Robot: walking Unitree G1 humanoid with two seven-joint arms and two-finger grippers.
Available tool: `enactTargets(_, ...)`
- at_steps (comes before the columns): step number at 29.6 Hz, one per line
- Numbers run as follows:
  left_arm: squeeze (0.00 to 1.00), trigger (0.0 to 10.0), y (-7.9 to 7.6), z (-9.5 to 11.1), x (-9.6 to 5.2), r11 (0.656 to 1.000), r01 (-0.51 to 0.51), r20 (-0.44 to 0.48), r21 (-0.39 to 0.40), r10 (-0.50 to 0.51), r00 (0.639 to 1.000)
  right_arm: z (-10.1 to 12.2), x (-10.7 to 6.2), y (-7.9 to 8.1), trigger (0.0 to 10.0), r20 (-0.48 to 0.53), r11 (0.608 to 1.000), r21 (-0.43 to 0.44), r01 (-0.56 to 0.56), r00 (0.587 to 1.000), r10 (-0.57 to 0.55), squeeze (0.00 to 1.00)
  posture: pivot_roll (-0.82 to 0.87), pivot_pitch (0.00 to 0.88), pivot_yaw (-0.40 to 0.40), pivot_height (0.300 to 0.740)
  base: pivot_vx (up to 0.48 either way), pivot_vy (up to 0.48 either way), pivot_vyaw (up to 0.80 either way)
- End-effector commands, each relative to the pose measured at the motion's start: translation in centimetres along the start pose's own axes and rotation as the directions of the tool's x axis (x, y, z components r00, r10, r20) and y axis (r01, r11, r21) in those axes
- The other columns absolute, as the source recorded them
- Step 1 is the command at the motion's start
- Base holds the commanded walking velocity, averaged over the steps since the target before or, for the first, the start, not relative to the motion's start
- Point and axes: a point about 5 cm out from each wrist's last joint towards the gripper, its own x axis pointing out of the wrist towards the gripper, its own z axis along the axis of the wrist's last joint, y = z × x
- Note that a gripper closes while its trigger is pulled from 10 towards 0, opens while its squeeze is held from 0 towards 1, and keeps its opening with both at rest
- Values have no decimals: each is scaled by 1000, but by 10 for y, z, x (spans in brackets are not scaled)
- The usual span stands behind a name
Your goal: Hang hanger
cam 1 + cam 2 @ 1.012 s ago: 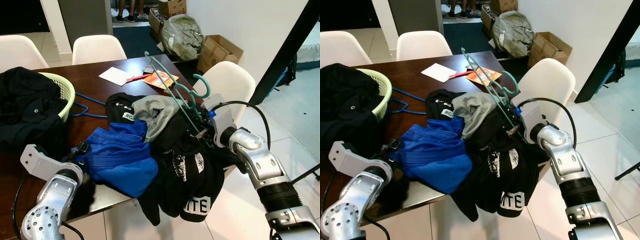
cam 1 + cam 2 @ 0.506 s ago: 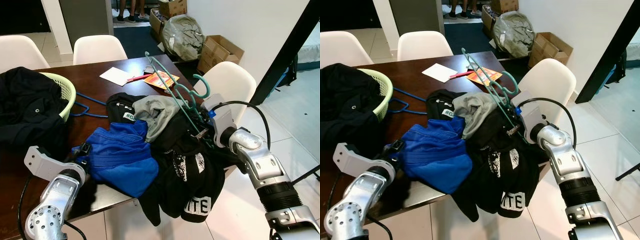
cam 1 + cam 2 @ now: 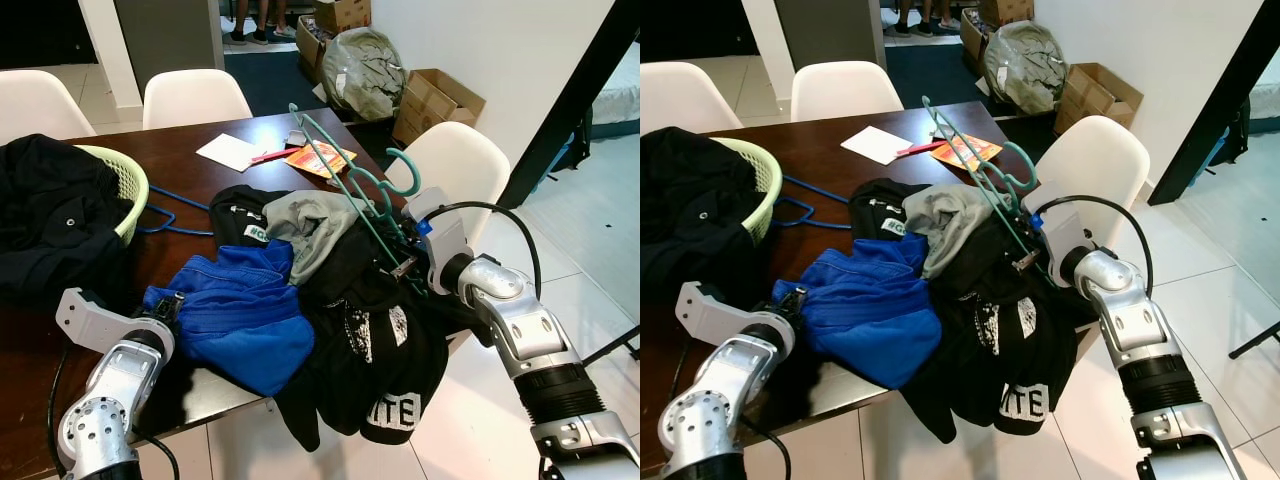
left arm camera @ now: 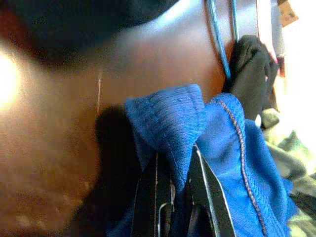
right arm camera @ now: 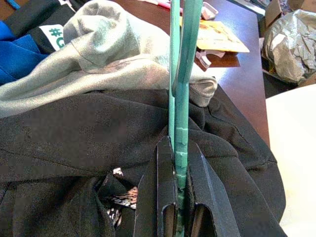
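Now the right end effector (image 3: 408, 262) has the teal hanger (image 3: 350, 185) pinched at its lower end, over the clothes at the bench's right edge.

From that grip the hanger's long axis runs up and away toward the far side of the bench (image 3: 200, 150), hook (image 3: 405, 170) curling at the right by the white chair (image 3: 455, 165). In the right wrist view the black fingers (image 5: 165, 168) are closed tight on the teal bar. The left end effector (image 4: 173, 197) is well apart, nipping a fold of the blue garment (image 3: 240, 310). Any rail to hang it on is out of sight, and the hanger's lower bar is in plain view above the black clothing (image 3: 380, 340).
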Motion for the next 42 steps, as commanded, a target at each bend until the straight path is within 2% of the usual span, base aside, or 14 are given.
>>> enactTargets(1,0,0,2,8,0,998,-14,36,65,11,999,0,0,0,10000,-1,1000,-9,3,1000,-3,0,27,100,-34,740,0,0,0)
enactTargets(7,0,0,-41,28,-7,908,169,54,383,-204,977,0,2,4,10000,1,1000,-3,-2,1000,2,0,32,92,-35,740,0,0,0)
enactTargets(10,0,0,-73,27,-18,740,338,-61,581,-374,925,1,3,6,10000,8,1000,12,-10,1000,9,0,33,92,-34,740,0,0,0)
enactTargets(11,0,0,-103,19,-37,441,503,-264,744,-497,827,2,4,7,10000,17,999,31,-15,1000,15,0,40,91,-34,740,0,0,0)
enactTargets(13,0,0,-103,19,-37,441,503,-264,744,-497,827,2,4,7,10000,17,999,31,-15,1000,15,0,40,91,-34,740,0,0,0)
enactTargets(14,0,0,-131,22,-64,132,647,-469,751,-584,663,3,6,8,10000,29,998,55,-19,999,18,0,49,88,-28,740,0,0,0)
enactTargets(16,0,0,-131,22,-64,132,647,-469,751,-584,663,3,6,8,10000,29,998,55,-19,999,18,0,49,88,-28,740,0,0,0)
enactTargets(17,0,706,-158,31,-88,-67,716,-586,695,-629,510,5,7,8,10000,42,997,79,-20,999,17,0,55,85,-23,740,0,0,0)
enactTargets(18,0,706,-158,31,-88,-67,716,-586,695,-629,510,5,7,8,10000,42,997,79,-20,999,17,0,55,85,-23,740,0,0,0)
enactTargets(20,0,3961,-180,40,-109,-206,730,-644,651,-660,388,7,7,8,10000,59,994,112,-20,998,13,0,63,83,-18,740,0,0,0)
enactTargets(21,0,10000,-195,45,-129,-318,731,-683,604,-679,269,8,8,8,10000,78,989,148,-21,997,10,0,65,80,-11,740,0,0,0)
enactTargets(23,0,10000,-203,43,-144,-382,738,-707,556,-685,178,10,7,9,10000,98,982,189,-23,995,5,0,65,79,-6,740,0,0,0)
enactTargets(29,0,10000,-203,37,-150,-448,698,-713,559,-689,128,12,7,12,10000,125,969,246,-26,992,-5,0,60,79,-2,740,0,0,0)
enactTargets(42,0,10000,-223,42,-115,-270,615,-497,740,-837,231,41,11,-4,10000,267,864,503,28,946,-186,0,57,75,-5,740,0,0,-62)
